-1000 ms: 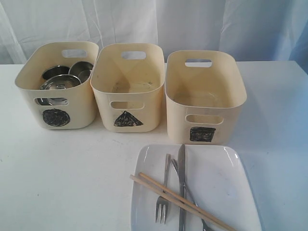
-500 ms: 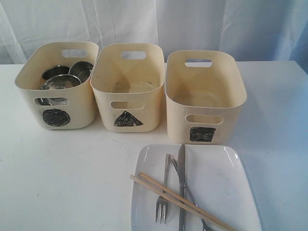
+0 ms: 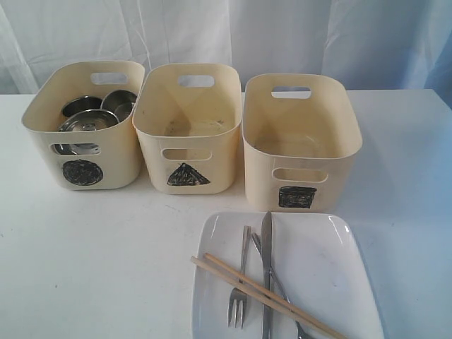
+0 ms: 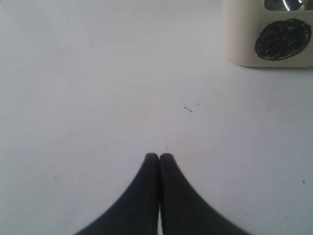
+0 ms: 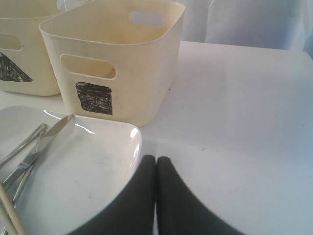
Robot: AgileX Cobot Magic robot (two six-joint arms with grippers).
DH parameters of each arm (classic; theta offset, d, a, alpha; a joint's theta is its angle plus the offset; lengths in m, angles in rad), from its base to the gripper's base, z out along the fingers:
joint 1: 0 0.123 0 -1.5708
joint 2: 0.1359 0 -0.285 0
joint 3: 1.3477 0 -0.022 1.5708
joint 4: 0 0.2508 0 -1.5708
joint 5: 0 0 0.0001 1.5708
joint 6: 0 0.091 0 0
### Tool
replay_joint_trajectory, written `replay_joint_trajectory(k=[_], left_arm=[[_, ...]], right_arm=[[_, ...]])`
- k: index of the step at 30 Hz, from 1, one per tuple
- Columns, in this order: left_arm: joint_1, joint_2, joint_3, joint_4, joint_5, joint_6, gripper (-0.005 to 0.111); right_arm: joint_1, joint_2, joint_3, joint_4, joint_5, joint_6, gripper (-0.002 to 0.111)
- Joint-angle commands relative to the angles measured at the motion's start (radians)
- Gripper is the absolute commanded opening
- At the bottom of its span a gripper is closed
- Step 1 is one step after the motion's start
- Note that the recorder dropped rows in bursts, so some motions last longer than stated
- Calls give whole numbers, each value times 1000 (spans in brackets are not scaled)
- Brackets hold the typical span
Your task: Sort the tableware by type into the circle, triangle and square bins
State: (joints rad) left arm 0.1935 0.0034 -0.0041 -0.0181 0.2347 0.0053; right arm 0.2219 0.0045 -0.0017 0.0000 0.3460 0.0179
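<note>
The plate (image 3: 332, 282) lies at the near edge of the desk (image 3: 106, 261), its front cut off by the exterior view and its far rim just short of the square bin (image 3: 332, 159). On its left half we see the knife (image 3: 266, 240) lying straight, the fork (image 3: 237, 307) just beside it with its tines pointing near, and the spoon (image 3: 277, 282) handle slanting under the knife. The chopsticks (image 3: 212, 270) lie slantwise over all three, their ends jutting past the plate's left rim. The plate's far right part is bare.

Behind, the three tubs stand in a row, walls nearly touching: the circle bin (image 3: 42, 145) on the left holds steel bowls (image 3: 88, 121), while the triangle bin (image 3: 212, 152) in the middle and the square bin show only their floors.

Bare desk spreads wide to the left of the plate and in front of the circle bin, and a broad strip runs along the right past the square bin.

The left pincer (image 4: 159, 156) has its tips pressed together, gripping nothing, over bare desk with the circle bin's marked front ahead. The right pincer (image 5: 155, 159) is likewise closed on nothing, at the plate's far right corner rim.
</note>
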Motion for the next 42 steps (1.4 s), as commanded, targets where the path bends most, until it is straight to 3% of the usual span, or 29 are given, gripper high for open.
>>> replay_joint_trajectory(k=[1,35,42], left_arm=[[2,-3,4,0,-3,3,0],[2,-3,4,28,-5,3,0],[-78,-3,4,35,-5,3,0]], right_arm=[[-4,-5,2,0,-4,5,0],[-4,-5,2,0,-4,5,0],[-4,-5,2,0,-4,5,0]])
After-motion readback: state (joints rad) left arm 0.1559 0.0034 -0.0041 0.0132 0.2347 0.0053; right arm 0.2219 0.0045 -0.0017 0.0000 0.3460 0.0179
